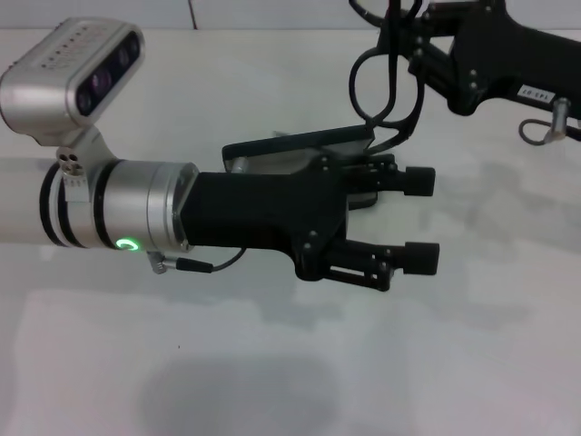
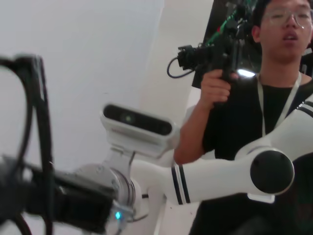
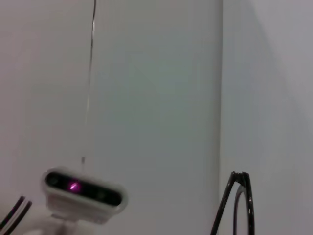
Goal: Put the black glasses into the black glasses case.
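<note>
The black glasses (image 1: pixel 385 84) hang in the air at the back right, lenses down, with my right gripper (image 1: pixel 406 34) shut on them from the right. Part of their frame also shows in the right wrist view as the glasses (image 3: pixel 238 205). The black glasses case (image 1: pixel 300 143) lies open on the white table just below and left of the glasses, largely hidden behind my left arm. That arm reaches across the middle from the left. My left gripper (image 1: pixel 421 221) is open and holds nothing, just in front of the case.
The white table (image 1: pixel 290 363) stretches around the case. In the left wrist view a person (image 2: pixel 254 112) stands beyond the table holding a camera. My right arm's wrist camera (image 2: pixel 138 122) is also in that view.
</note>
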`<act>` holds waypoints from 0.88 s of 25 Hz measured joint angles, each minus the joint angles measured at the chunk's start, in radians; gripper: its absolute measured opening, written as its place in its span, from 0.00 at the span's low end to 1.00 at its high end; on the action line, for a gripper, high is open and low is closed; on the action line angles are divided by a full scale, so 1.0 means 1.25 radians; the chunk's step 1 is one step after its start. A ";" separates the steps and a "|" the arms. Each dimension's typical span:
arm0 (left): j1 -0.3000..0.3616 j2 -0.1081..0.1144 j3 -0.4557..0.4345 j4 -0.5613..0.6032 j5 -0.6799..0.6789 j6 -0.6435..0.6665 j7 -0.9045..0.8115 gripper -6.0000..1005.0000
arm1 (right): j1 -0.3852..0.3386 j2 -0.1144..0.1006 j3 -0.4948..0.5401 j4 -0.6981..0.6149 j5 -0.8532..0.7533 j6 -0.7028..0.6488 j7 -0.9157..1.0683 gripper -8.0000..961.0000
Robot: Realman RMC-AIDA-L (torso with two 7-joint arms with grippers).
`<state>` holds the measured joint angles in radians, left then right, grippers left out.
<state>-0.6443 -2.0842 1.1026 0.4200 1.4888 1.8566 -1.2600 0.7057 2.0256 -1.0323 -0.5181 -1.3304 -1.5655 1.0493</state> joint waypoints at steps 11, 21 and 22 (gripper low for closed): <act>0.014 0.010 -0.015 0.000 -0.013 0.001 -0.001 0.87 | -0.002 -0.008 -0.100 -0.007 -0.012 0.021 0.001 0.11; 0.020 0.011 -0.023 0.000 -0.013 -0.003 0.004 0.87 | 0.007 -0.009 -0.107 -0.026 -0.119 0.013 0.000 0.11; 0.019 0.011 -0.023 0.000 -0.013 -0.004 0.004 0.87 | 0.007 -0.009 -0.108 -0.029 -0.125 0.011 0.000 0.11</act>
<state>-0.6208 -2.0702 1.0737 0.4203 1.4725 1.8517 -1.2552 0.7144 2.0145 -1.1672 -0.5545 -1.4865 -1.5512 1.0493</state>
